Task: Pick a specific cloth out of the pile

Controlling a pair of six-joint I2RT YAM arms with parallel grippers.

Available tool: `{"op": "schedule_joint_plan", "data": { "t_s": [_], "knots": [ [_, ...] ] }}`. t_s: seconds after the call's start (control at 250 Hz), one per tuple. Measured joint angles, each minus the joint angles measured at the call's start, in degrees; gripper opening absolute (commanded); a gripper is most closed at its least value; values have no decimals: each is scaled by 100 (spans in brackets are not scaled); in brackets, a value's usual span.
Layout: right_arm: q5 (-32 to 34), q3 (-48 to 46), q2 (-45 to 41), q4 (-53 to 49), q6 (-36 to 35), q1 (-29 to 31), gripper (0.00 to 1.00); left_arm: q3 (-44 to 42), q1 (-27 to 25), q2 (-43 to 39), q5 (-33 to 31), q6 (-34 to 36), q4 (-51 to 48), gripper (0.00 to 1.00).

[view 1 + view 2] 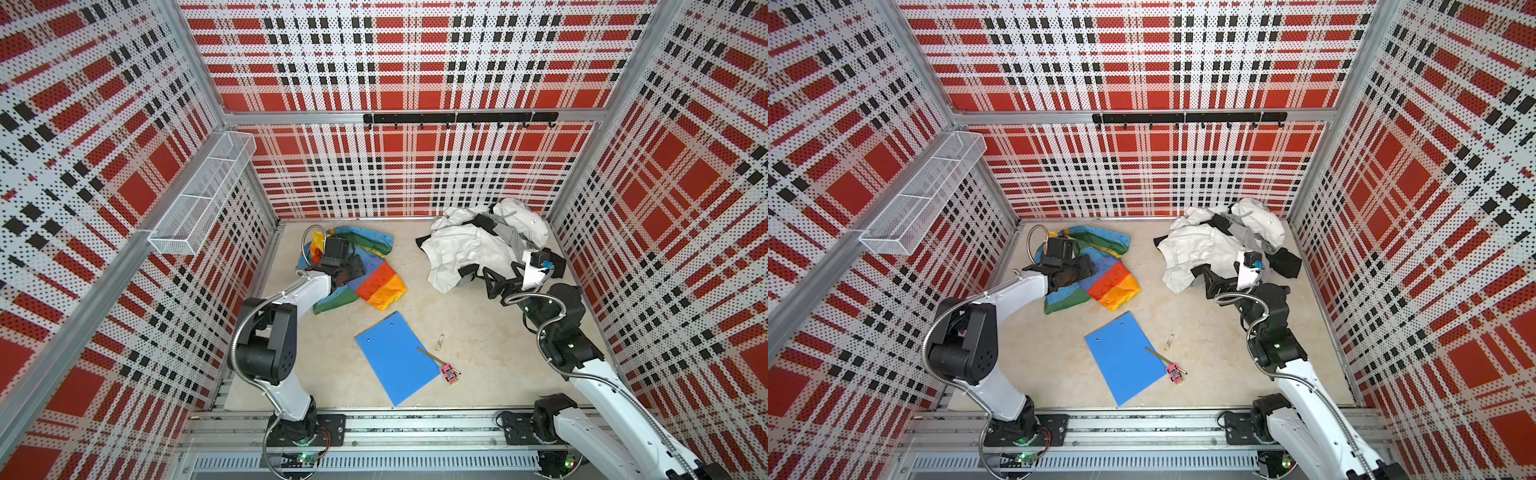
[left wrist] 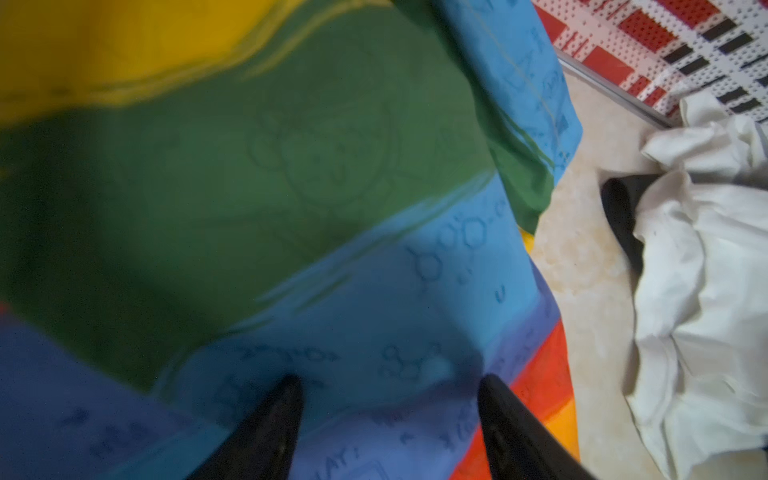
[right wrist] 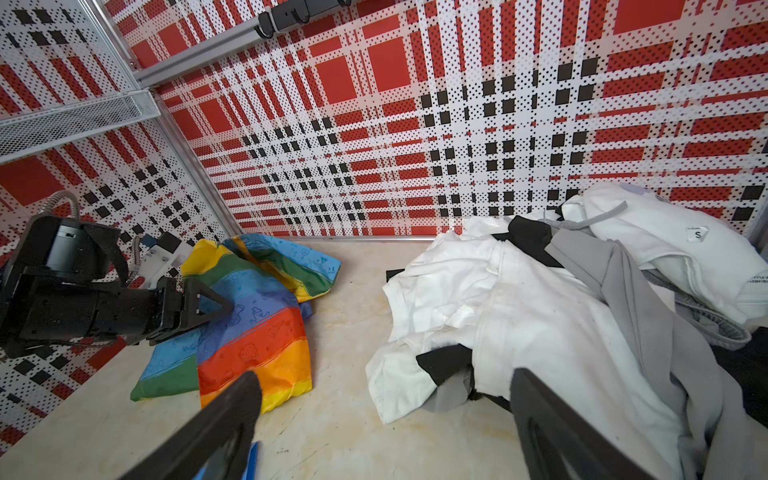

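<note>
pile (image 1: 469, 249): heap of mostly white garments with black and grey ones, in the far right corner of the beige floor (image 1: 457, 332).
cloth (image 1: 380, 284): thin rainbow-patched fabric, crumpled at far left, well apart from the pile.
board (image 1: 395, 357): flat blue rectangle, mid-floor, near the cloth.
left gripper (image 2: 386, 382): black jaws parted, tips on the cloth's blue patch.
right gripper (image 3: 384, 376): black jaws spread wide, holding nothing, beside the pile's near edge.

Only a size tag (image 3: 697, 234) reading "S" shows, on a white garment (image 3: 648, 239) of the pile (image 3: 540, 316).
</note>
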Motion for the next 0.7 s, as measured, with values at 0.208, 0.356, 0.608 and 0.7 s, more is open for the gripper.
{"op": "schedule_joint_plan", "data": {
  "t_s": [0.208,0.356,0.608,0.7],
  "knots": [
    [-4,0,9,2,0,0,100,879,299,479,-66,50,31,56],
    [-4,0,9,2,0,0,100,1561,487,997,-50,52,160,57],
    [-2,0,46,-9,0,0,100,1526,376,1266,-164,15,214,67],
    [-4,0,46,4,0,2,100,1469,232,1088,-323,162,177,69]
  ]
}}
